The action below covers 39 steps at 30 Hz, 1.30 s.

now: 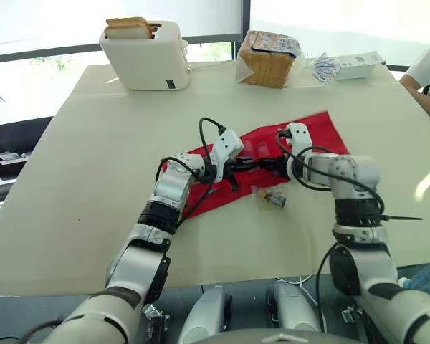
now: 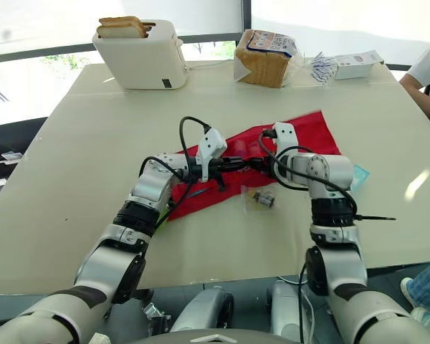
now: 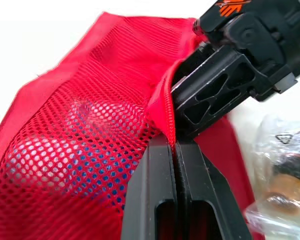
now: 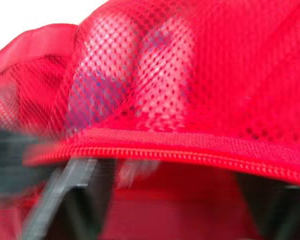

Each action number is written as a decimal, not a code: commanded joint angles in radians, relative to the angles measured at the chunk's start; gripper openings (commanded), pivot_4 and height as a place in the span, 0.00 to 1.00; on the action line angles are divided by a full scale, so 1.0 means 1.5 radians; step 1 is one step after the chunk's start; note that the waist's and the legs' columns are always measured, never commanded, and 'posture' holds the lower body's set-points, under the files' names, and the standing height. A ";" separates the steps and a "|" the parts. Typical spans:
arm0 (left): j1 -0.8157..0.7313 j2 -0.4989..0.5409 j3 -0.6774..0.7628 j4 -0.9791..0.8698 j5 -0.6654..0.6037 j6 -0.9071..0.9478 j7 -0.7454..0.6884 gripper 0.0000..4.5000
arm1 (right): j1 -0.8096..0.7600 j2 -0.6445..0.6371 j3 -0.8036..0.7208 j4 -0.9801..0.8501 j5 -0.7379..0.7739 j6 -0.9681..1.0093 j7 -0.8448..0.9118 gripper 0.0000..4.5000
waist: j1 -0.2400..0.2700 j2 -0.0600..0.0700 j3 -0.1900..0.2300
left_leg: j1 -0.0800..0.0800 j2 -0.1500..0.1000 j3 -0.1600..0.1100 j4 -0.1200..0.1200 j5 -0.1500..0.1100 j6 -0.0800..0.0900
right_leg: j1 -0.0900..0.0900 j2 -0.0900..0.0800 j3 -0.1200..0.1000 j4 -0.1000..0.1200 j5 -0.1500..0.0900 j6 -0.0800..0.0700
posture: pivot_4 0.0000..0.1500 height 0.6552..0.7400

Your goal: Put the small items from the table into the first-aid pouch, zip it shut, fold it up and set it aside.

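You've got the red first-aid pouch (image 1: 304,132) lying flat mid-table, w/ both arms meeting over its middle. Your left gripper (image 3: 173,146) has its fingers pressed together, pinching the pouch's zip edge. Your right gripper (image 1: 266,164) sits just right of it, tips close to the left one's. Its fingers stand apart, w/ the zip edge running across btwn them. Blue & white contents show thru the mesh. A clear packet (image 1: 270,198) lies on the table just near of the pouch. The toaster (image 1: 147,57) & bread bag (image 1: 267,61) stand at the far side.
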State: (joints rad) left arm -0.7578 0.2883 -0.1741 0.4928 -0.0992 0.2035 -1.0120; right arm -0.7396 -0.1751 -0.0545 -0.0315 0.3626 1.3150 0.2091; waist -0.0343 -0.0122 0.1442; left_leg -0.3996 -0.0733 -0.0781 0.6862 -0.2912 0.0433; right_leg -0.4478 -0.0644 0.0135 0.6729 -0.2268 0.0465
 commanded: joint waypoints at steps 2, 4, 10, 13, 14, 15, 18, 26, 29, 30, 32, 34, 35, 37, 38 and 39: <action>-0.012 0.010 -0.001 0.016 0.008 -0.022 0.002 0.00 | 0.072 -0.083 0.047 -0.208 0.032 -0.079 0.094 0.99 | -0.004 0.000 0.000 | 0.000 0.000 0.000 0.000 0.000 0.000 | 0.000 0.000 0.000 0.000 0.000 0.000 | 1.00 1.00; -0.018 0.013 -0.003 0.028 0.011 -0.033 0.001 0.00 | 0.116 -0.124 0.039 -0.274 0.058 -0.092 0.135 0.99 | -0.003 0.000 0.000 | 0.000 0.000 0.000 -0.001 0.000 0.000 | 0.000 0.001 0.000 0.000 0.000 0.000 | 1.00 1.00; -0.034 0.023 -0.011 0.065 0.020 -0.066 -0.018 0.00 | 0.217 -0.263 -0.001 -0.391 0.102 -0.141 0.237 0.99 | -0.001 0.000 0.000 | 0.000 0.001 0.000 -0.001 0.000 0.000 | 0.000 0.001 0.000 -0.001 0.000 0.000 | 1.00 1.00; -0.054 0.037 -0.018 0.100 0.031 -0.102 -0.033 0.00 | 0.291 -0.331 -0.056 -0.468 0.149 -0.167 0.303 0.99 | 0.005 0.000 0.000 | 0.000 0.001 0.000 -0.001 0.000 0.000 | 0.000 0.001 0.000 -0.002 0.000 0.000 | 1.00 1.00; -0.061 0.042 -0.018 0.113 0.035 -0.113 -0.037 0.00 | 0.323 -0.355 -0.079 -0.491 0.157 -0.178 0.323 0.99 | 0.007 0.000 0.000 | 0.000 0.001 0.000 -0.001 0.000 0.000 | 0.000 0.001 0.000 -0.002 0.000 0.000 | 1.00 1.00; -0.067 0.045 -0.017 0.124 0.036 -0.120 -0.040 0.00 | 0.349 -0.373 -0.099 -0.505 0.163 -0.190 0.337 0.99 | 0.009 0.000 0.000 | 0.000 0.001 0.000 -0.001 0.000 0.000 | 0.001 0.001 0.000 -0.002 0.000 0.000 | 1.00 1.00; -0.081 0.056 -0.013 0.150 0.040 -0.139 -0.049 0.00 | 0.435 -0.410 -0.192 -0.541 0.181 -0.225 0.377 0.99 | 0.016 0.000 0.000 | 0.000 0.001 0.000 0.000 0.000 0.000 | 0.002 0.001 0.000 -0.002 0.000 0.000 | 1.00 1.00; -0.112 0.069 -0.012 0.211 0.047 -0.190 -0.072 0.00 | 0.612 -0.411 -0.376 -0.578 0.240 -0.272 0.439 0.99 | 0.024 -0.002 0.001 | 0.003 0.002 0.001 0.001 0.000 0.001 | 0.004 0.002 -0.001 -0.003 0.000 0.001 | 1.00 1.00; -0.124 0.061 -0.016 0.226 0.054 -0.205 -0.076 0.00 | 0.536 -0.426 -0.199 -0.541 0.176 -0.280 0.384 0.99 | 0.020 -0.002 0.001 | 0.004 0.002 0.001 0.001 0.000 0.001 | 0.005 0.002 -0.001 -0.003 0.000 0.001 | 1.00 1.00; -0.127 0.058 -0.016 0.227 0.055 -0.208 -0.078 0.00 | 0.509 -0.431 -0.137 -0.525 0.146 -0.288 0.373 0.99 | 0.019 -0.002 0.001 | 0.004 0.002 0.001 0.001 0.000 0.001 | 0.005 0.002 -0.001 -0.003 0.000 0.001 | 1.00 1.00; -0.128 0.053 -0.016 0.225 0.055 -0.209 -0.079 0.00 | 0.451 -0.418 -0.033 -0.481 0.102 -0.300 0.351 0.99 | 0.020 -0.002 0.002 | 0.003 0.002 0.000 0.001 0.000 0.000 | 0.005 0.002 -0.001 -0.003 0.000 0.001 | 1.00 1.00; -0.128 0.050 -0.015 0.222 0.056 -0.207 -0.080 0.00 | 0.392 -0.402 0.058 -0.437 0.057 -0.307 0.330 0.99 | 0.019 -0.003 0.002 | 0.002 0.002 0.000 0.001 0.000 0.000 | 0.005 0.002 -0.002 -0.005 0.000 0.001 | 1.00 1.00; -0.126 0.048 -0.014 0.217 0.056 -0.206 -0.080 0.00 | 0.363 -0.391 0.098 -0.411 0.034 -0.309 0.320 0.99 | 0.018 -0.003 0.002 | 0.002 0.002 0.000 0.001 0.000 0.000 | 0.005 0.001 -0.002 -0.005 0.000 0.001 | 1.00 1.00; -0.118 0.048 -0.013 0.199 0.054 -0.199 -0.080 0.00 | 0.319 -0.368 0.151 -0.369 -0.003 -0.318 0.302 0.99 | 0.018 -0.003 0.002 | 0.002 0.002 -0.001 0.001 0.000 0.000 | 0.005 0.001 -0.002 -0.005 0.000 0.001 | 1.00 1.00; -0.113 0.048 -0.012 0.186 0.053 -0.194 -0.081 0.00 | 0.306 -0.358 0.164 -0.355 -0.009 -0.319 0.298 0.99 | 0.019 -0.003 0.002 | 0.001 0.002 -0.001 0.001 0.000 0.000 | 0.005 0.001 -0.002 -0.005 0.000 0.001 | 1.00 1.00; -0.107 0.049 -0.011 0.172 0.051 -0.189 -0.081 0.00 | 0.296 -0.349 0.175 -0.341 -0.016 -0.320 0.296 0.99 | 0.020 -0.003 0.002 | 0.001 0.002 -0.001 0.001 0.000 0.000 | 0.004 0.001 -0.003 -0.005 0.000 0.001 | 1.00 1.00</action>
State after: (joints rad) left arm -0.9178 0.3606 -0.2047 0.8042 -0.0049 -0.0829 -1.1298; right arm -0.2809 -0.7028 0.2027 -0.5415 0.3552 0.8542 0.6636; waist -0.0046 -0.0164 0.1470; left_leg -0.3980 -0.0709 -0.0802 0.6875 -0.2915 0.0439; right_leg -0.4413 -0.0626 0.0094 0.6648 -0.2262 0.0474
